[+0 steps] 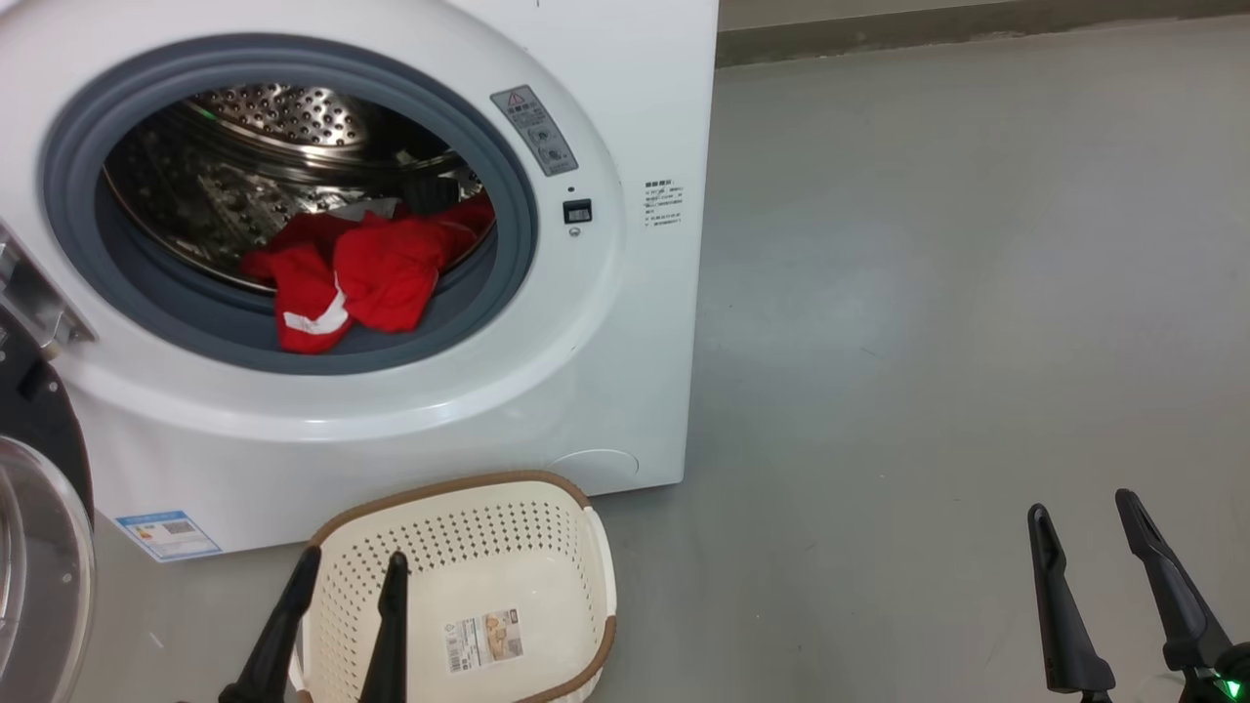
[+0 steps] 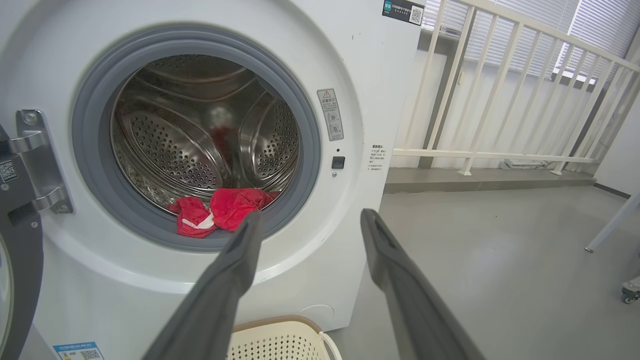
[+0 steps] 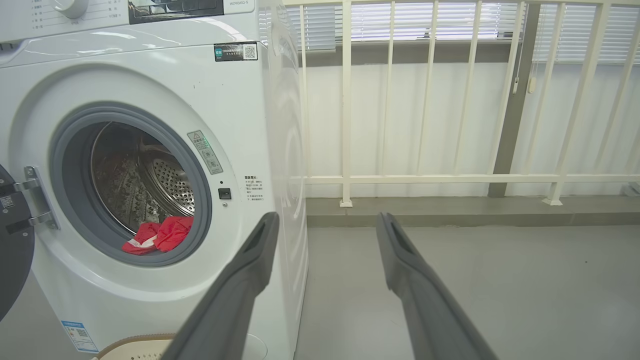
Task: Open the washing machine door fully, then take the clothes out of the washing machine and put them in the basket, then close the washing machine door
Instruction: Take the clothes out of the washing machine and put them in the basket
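The white washing machine [image 1: 605, 351] stands with its round door [image 1: 39, 527] swung wide open to the left, black rim and glass bowl at the view's left edge. Red clothes [image 1: 366, 268] with white patches lie at the drum's front lip, partly over the grey gasket [image 2: 95, 165]. The cream basket [image 1: 488, 576] with a brown rim sits on the floor in front of the machine, with nothing in it. My left gripper [image 1: 352, 571] hangs open over the basket's left side. My right gripper [image 1: 1082, 508] is open over bare floor, far right. The clothes [image 3: 160, 235] show in the right wrist view too.
Grey floor [image 1: 928, 293] spreads to the right of the machine. A white railing [image 3: 425, 100] with window blinds behind it runs along a low step at the back. A white table leg [image 2: 612, 222] and a caster stand at the far right.
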Controlling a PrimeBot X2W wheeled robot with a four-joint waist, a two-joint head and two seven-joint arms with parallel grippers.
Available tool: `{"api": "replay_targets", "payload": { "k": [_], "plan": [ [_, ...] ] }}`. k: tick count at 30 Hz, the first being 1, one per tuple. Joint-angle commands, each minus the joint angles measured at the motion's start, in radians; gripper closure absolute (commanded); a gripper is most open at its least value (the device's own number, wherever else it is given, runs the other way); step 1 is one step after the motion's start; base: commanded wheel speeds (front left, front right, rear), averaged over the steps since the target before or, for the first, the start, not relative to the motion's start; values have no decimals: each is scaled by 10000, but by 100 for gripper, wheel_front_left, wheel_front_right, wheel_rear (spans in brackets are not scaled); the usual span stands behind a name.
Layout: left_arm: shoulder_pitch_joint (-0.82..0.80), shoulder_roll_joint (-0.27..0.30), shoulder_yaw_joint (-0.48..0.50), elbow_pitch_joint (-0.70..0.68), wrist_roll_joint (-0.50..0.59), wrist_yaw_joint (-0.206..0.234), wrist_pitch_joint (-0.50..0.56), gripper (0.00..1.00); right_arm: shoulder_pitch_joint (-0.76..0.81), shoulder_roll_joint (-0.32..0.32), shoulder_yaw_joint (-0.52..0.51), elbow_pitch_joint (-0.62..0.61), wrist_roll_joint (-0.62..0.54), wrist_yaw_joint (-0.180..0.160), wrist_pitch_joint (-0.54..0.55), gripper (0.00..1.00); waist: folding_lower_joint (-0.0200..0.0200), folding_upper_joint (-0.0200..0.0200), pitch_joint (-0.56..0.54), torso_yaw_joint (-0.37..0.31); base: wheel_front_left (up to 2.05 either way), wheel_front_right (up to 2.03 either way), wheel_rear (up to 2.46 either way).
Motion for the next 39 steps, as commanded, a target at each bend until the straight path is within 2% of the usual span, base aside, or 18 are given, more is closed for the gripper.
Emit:
{"api": "replay_targets", "payload": {
  "k": [1, 22, 39],
  "plan": [
    [-465, 54, 281, -198, -29, 23, 6, 0, -285, -181, 264, -212, -30, 37, -43, 0, 0, -1, 17, 5, 0, 0, 0],
    [-1157, -71, 414, -149, -27, 462, -11, 0, -740, -181, 460, -230, -70, 37, -211, 0, 0, -1, 1263, 147, 0, 0, 0],
    [-3704, 42, 809, 522, 16, 793, 144, 0, -1893, -181, 691, -123, 36, 37, -292, 0, 0, -1, 3807, 38, 0, 0, 0]
  ]
}}
